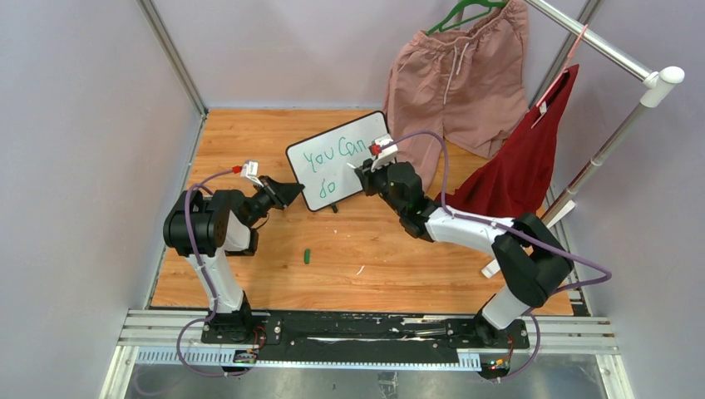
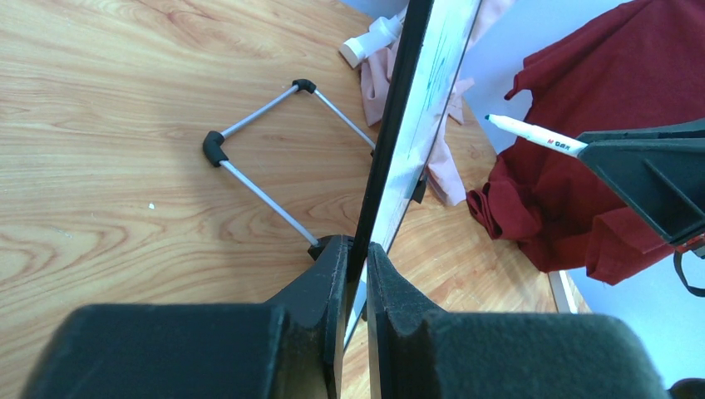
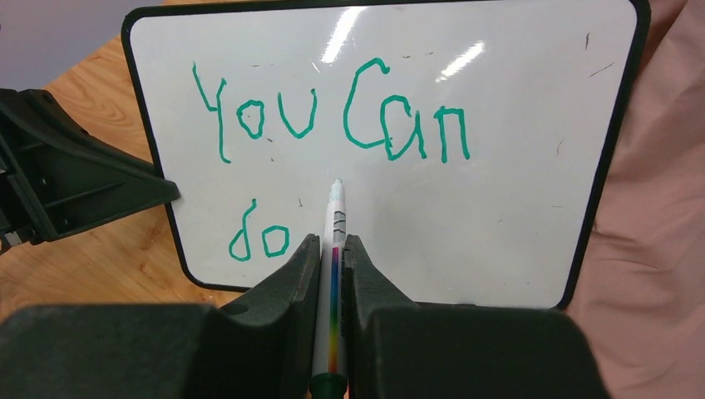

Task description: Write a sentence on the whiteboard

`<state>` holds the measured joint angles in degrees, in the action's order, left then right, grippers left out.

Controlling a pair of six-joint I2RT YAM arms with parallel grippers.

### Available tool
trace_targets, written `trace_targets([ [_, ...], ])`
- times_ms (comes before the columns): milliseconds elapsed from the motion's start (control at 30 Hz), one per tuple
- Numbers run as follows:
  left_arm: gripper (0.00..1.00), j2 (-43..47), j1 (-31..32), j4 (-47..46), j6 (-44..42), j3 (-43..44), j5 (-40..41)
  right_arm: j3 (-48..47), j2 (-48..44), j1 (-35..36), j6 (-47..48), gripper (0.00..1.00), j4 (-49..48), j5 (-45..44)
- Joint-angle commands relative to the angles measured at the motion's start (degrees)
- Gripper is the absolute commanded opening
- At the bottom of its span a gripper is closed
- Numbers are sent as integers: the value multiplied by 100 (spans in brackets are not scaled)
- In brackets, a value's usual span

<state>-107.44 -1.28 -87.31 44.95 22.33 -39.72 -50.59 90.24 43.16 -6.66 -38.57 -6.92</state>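
Note:
The whiteboard [image 1: 353,179] stands tilted up on the wooden table, and my left gripper [image 1: 291,193] is shut on its left edge. The left wrist view shows the whiteboard [image 2: 436,83] edge-on, its black frame pinched in that gripper [image 2: 357,245]. The sentence [image 3: 347,116] reads "You Can" in green, with "do" below at the left. My right gripper [image 3: 332,241] is shut on a white marker [image 3: 334,258] aimed at the whiteboard [image 3: 499,191], right of "do". From the left wrist, the marker [image 2: 540,137] tip hangs a little off the surface.
A green marker cap [image 1: 307,255] lies on the table in front of the board. Pink shorts [image 1: 457,79] and a red garment [image 1: 520,166] hang from a metal rack [image 1: 615,50] at the back right. The board's wire stand [image 2: 258,158] rests on the wood behind it.

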Motion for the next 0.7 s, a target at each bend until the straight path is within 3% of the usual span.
trace_targets([
  [0,0,-128,23,-195,-75,-10,1,6,154,181,169,0,-226,93],
  [667,0,-128,22,-191,-74,-18,9,-72,485,501,483,0,-204,-425],
])
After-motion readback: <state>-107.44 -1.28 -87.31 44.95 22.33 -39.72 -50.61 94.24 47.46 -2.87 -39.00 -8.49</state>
